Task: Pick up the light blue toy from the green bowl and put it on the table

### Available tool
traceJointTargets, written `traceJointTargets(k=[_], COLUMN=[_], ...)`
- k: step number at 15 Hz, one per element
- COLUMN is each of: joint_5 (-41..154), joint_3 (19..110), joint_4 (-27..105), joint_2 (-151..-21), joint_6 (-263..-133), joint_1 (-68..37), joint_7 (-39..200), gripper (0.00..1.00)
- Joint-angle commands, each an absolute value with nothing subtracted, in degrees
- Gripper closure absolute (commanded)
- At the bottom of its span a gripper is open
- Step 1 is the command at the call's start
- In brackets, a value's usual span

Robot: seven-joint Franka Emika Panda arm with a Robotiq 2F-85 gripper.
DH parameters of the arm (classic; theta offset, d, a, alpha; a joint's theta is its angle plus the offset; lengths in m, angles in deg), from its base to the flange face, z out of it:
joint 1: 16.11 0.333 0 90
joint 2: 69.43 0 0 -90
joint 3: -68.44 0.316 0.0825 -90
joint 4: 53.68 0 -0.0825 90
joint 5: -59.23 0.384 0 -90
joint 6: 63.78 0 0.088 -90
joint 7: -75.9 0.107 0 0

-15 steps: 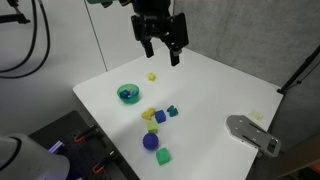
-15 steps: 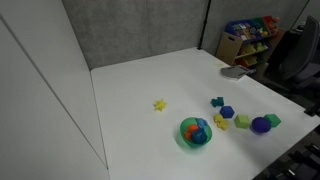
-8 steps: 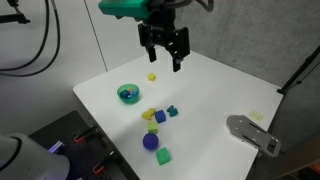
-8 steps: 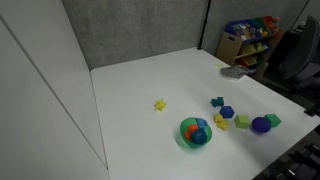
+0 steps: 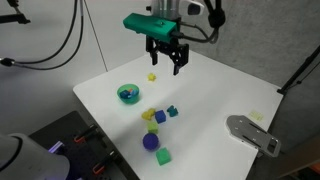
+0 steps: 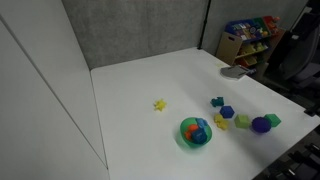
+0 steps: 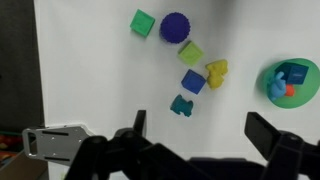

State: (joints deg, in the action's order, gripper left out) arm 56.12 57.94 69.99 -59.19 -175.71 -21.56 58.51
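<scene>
A: Colour of the tool (image 5: 167, 65)?
B: Black, two chunky fingers (image 5: 180, 62). Teal-green block (image 5: 143, 22) above it, pale grey arm link (image 5: 172, 6) on top.
A: Wrist view?
B: Fingers show dark and blurred.

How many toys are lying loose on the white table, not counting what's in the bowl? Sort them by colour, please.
Yellow: 2, star and lump
Lime: 1, lime cube
Green: 1, green cube
Blue: 1, blue cube
Teal: 1, teal block
Purple: 1, ball
Total: 7
</scene>
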Motion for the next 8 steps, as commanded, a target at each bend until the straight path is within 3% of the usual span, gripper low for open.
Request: traceJointTargets(k=[1, 8], joint_5=[60.89, 65.62], joint_3=[58.74, 63.55], joint_4=[66.2, 64.03], joint_2=[-66.16, -76.32], joint_6=[-175.26, -174.78], joint_1=[-20.41, -19.59], joint_7=[53.18, 47.34], gripper=[0.0, 0.0])
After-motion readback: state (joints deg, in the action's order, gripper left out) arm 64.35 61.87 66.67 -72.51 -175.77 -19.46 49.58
